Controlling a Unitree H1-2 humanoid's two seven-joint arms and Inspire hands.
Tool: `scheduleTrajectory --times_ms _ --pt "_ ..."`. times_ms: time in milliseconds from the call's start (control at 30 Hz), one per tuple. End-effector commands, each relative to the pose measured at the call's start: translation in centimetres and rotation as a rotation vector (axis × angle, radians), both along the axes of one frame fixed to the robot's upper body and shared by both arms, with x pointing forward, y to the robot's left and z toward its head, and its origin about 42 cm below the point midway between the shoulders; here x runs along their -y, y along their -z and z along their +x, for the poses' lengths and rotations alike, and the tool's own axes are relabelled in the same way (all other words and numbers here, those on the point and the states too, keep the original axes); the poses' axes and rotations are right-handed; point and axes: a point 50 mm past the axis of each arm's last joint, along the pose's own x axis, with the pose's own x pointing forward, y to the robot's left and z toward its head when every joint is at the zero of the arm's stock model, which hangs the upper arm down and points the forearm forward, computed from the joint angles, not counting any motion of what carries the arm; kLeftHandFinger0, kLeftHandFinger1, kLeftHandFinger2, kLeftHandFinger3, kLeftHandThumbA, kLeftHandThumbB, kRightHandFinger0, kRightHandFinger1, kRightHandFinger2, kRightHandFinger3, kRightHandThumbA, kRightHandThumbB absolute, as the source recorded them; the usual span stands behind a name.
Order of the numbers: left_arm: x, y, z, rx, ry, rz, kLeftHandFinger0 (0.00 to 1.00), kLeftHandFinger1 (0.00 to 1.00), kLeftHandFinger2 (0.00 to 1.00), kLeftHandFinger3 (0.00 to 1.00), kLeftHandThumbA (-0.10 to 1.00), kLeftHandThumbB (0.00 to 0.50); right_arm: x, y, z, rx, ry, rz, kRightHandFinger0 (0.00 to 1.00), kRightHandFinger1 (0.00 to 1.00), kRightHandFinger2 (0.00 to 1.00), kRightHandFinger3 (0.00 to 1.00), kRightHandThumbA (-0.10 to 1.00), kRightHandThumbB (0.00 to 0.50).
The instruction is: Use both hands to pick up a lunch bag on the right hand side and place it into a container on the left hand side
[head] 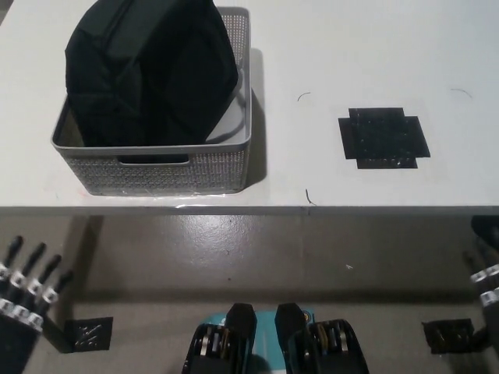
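Observation:
The black lunch bag sits inside the grey woven container on the left part of the white table. It fills most of the basket and rises above the rim. My left hand hangs below the table edge at the lower left, fingers spread, holding nothing. Only a small part of my right hand shows at the right edge, below the table, far from the bag.
A black tape cross marks the table to the right of the container. Smaller tape marks lie on the grey floor at lower left and lower right.

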Motion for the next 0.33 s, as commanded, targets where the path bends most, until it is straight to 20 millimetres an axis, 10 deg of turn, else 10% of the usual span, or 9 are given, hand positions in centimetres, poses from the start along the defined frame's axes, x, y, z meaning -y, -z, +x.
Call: scheduleTrajectory --times_ms 0,300 --pt "1.9 1.8 -0.5 0.102 0.051 0.228 1.0 1.0 1.0 1.0 1.0 0.386 -3.5 1.6 0.7 0.136 -0.138 -0.165 1.0 1.0 1.0 1.0 1.0 0.341" --pt "6.3 4.7 -0.5 0.149 0.015 0.48 1.0 1.0 1.0 1.0 1.0 0.252 -8.5 5.3 0.0 0.106 -0.177 -0.323 1.0 1.0 1.0 1.0 1.0 0.275"
